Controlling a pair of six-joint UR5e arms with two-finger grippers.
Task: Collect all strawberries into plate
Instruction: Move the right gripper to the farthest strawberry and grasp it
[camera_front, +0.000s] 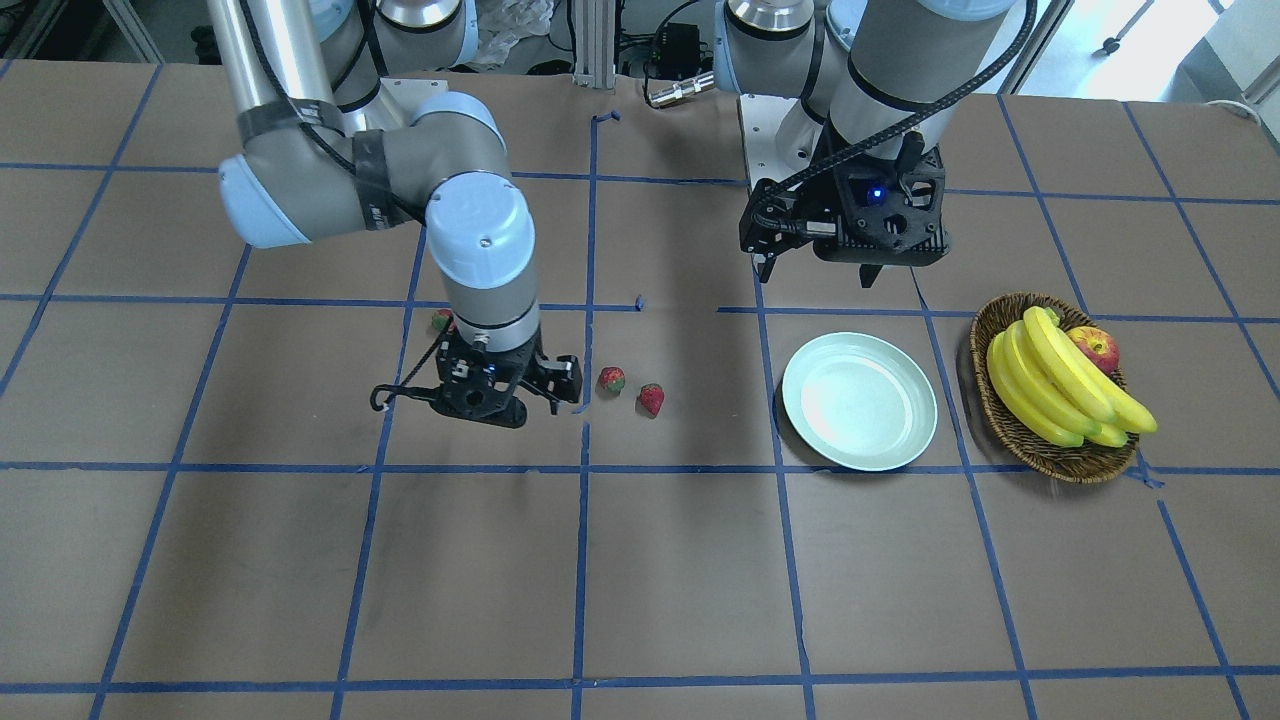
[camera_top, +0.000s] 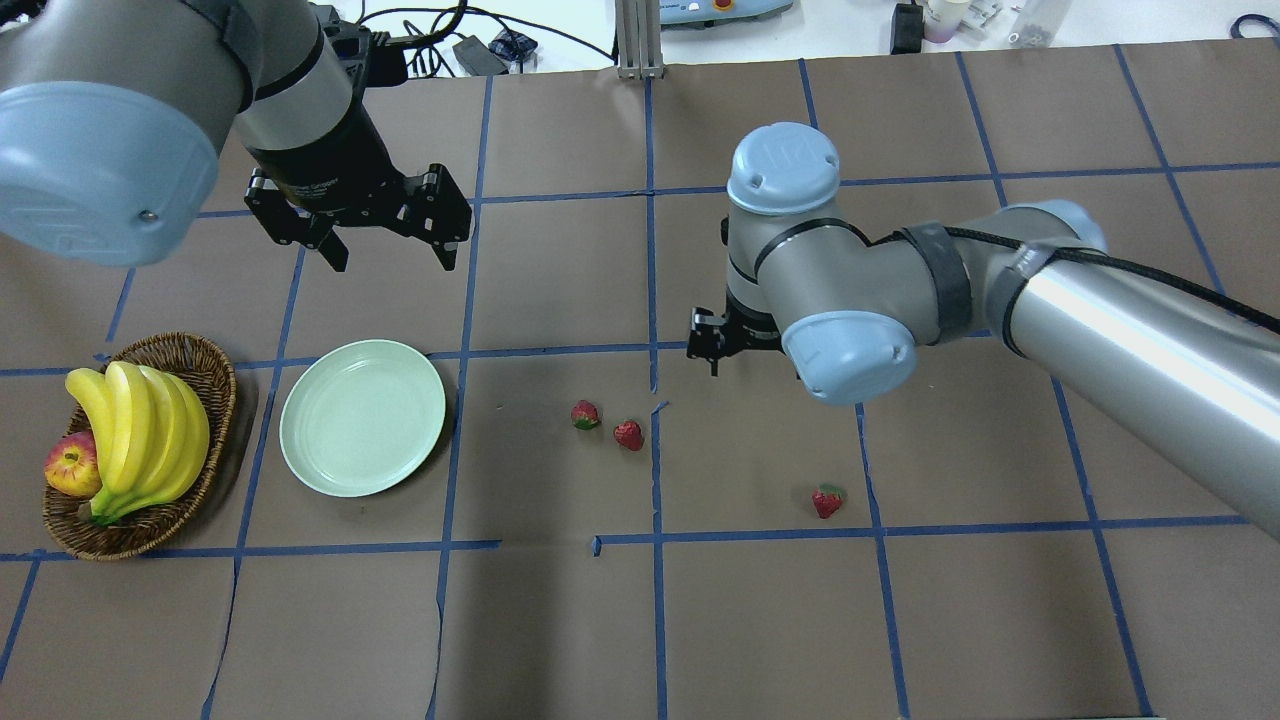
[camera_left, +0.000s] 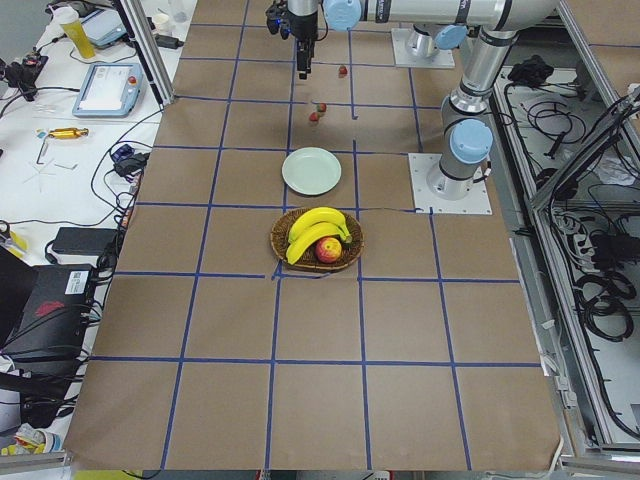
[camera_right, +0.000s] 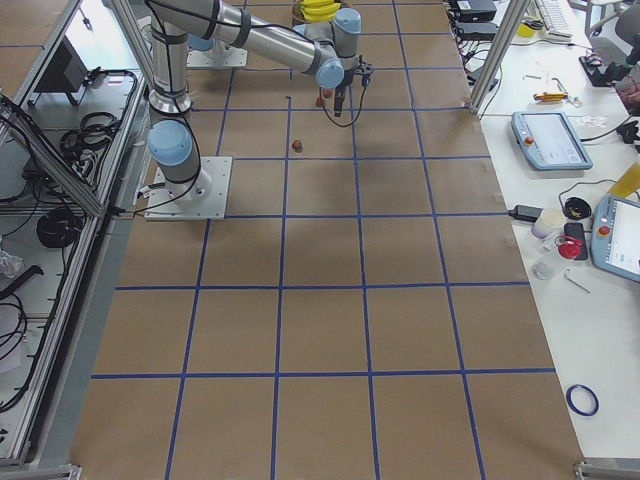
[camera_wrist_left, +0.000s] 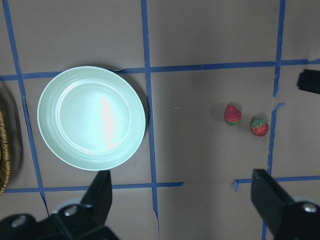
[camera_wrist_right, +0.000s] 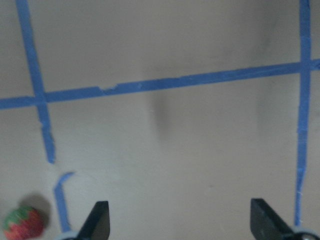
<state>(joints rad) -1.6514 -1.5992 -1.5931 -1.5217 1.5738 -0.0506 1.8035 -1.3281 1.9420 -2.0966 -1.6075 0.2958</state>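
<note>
Three strawberries lie on the brown table: two close together (camera_top: 585, 414) (camera_top: 628, 435) and one apart to the right (camera_top: 827, 501). The pale mint plate (camera_top: 362, 417) is empty, left of them. My left gripper (camera_top: 392, 255) is open and empty, hovering behind the plate; its wrist view shows the plate (camera_wrist_left: 91, 118) and the pair of strawberries (camera_wrist_left: 232, 114). My right gripper (camera_wrist_right: 182, 225) is open and empty, low over the table just right of the pair; one strawberry (camera_wrist_right: 22, 223) sits at its view's lower left corner. In the front view, the right arm partly hides the third strawberry (camera_front: 442, 320).
A brown wicker basket (camera_top: 215, 365) with bananas (camera_top: 140, 430) and a red-yellow apple (camera_top: 70, 465) stands left of the plate. Blue tape lines grid the table. The right arm's forearm stretches over the table's right half.
</note>
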